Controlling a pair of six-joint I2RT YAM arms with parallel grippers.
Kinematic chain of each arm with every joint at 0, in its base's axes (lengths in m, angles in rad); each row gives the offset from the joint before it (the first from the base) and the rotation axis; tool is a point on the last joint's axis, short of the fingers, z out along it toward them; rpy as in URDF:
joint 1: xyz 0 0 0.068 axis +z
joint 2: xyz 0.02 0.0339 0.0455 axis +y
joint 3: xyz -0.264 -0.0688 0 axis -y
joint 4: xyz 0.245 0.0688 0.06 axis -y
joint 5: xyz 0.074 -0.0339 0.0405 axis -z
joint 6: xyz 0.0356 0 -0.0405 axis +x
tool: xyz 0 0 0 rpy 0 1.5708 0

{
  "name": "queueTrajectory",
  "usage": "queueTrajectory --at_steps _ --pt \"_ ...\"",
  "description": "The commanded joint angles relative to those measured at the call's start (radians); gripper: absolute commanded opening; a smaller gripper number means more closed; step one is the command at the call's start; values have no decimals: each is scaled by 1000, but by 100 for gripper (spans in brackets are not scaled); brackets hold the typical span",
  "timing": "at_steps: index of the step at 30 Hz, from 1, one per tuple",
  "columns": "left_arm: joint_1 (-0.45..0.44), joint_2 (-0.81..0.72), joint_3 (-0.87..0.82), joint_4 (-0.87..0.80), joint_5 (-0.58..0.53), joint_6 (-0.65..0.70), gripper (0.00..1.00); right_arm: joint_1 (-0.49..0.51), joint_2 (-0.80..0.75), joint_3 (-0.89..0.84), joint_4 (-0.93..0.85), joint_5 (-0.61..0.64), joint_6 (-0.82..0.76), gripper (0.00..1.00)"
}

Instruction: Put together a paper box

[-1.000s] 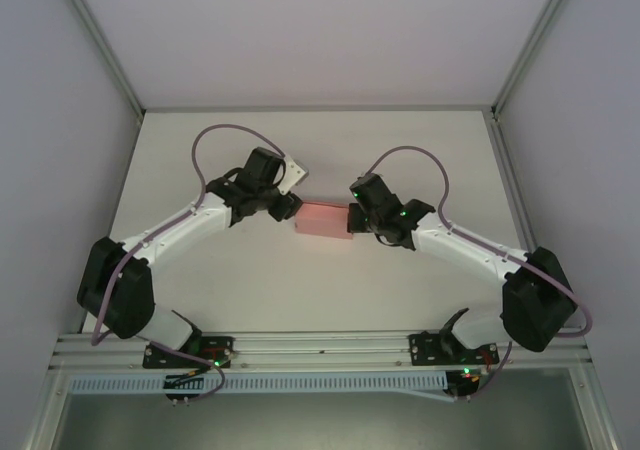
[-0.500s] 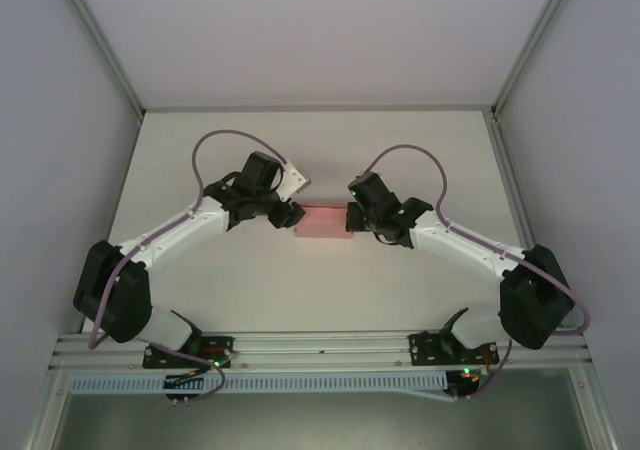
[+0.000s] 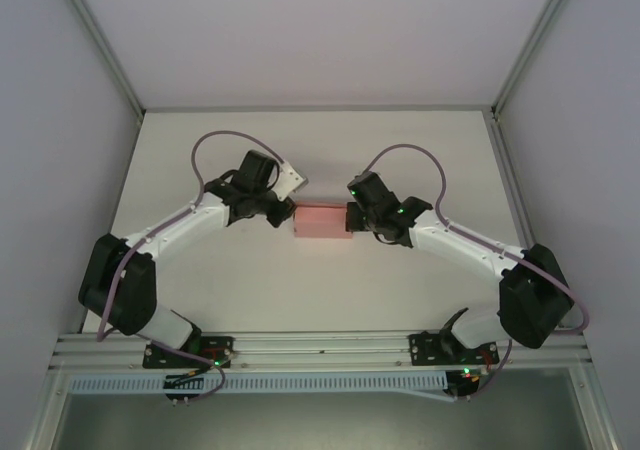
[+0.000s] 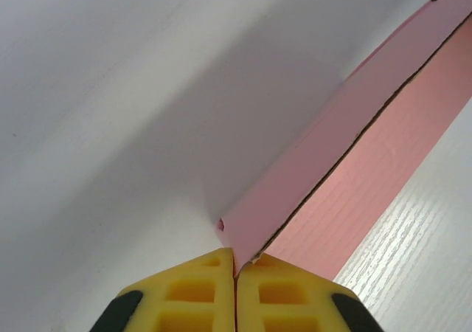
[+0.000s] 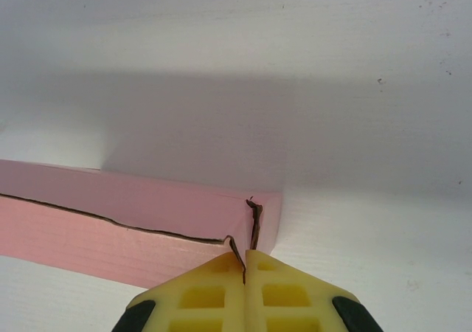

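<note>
The paper box (image 3: 321,220) is a small pale pink folded box lying on the white table between my two grippers. My left gripper (image 3: 291,213) is at the box's left end. In the left wrist view its yellow fingertips (image 4: 203,280) are shut, with a corner of the paper box (image 4: 354,155) pinched in the seam between them. My right gripper (image 3: 350,216) is at the right end. In the right wrist view its yellow fingertips (image 5: 280,284) are shut on the card edge at the corner of the paper box (image 5: 110,206). A dark seam line runs along the box's side.
The white table (image 3: 300,150) is walled by pale panels at the left, right and back, with aluminium posts at the corners. A metal rail (image 3: 320,345) with the arm bases runs along the near edge.
My left gripper has moved in to the box's left end and shut on its corner. The box has turned slightly and lies more level. The right gripper has kept its grip.
</note>
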Motion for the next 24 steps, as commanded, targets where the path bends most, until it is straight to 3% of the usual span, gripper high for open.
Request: queueTrajectory --at_steps 1,15,24 --pt "-5 -12 29 26 96 -68 3 18 49 -12 -119 -27 -4 0" --pt "-14 -70 42 -5 70 -525 0 94 112 8 -119 54 168 0" --pt "-16 -74 -8 36 19 -646 0 117 113 8 -97 60 201 0"
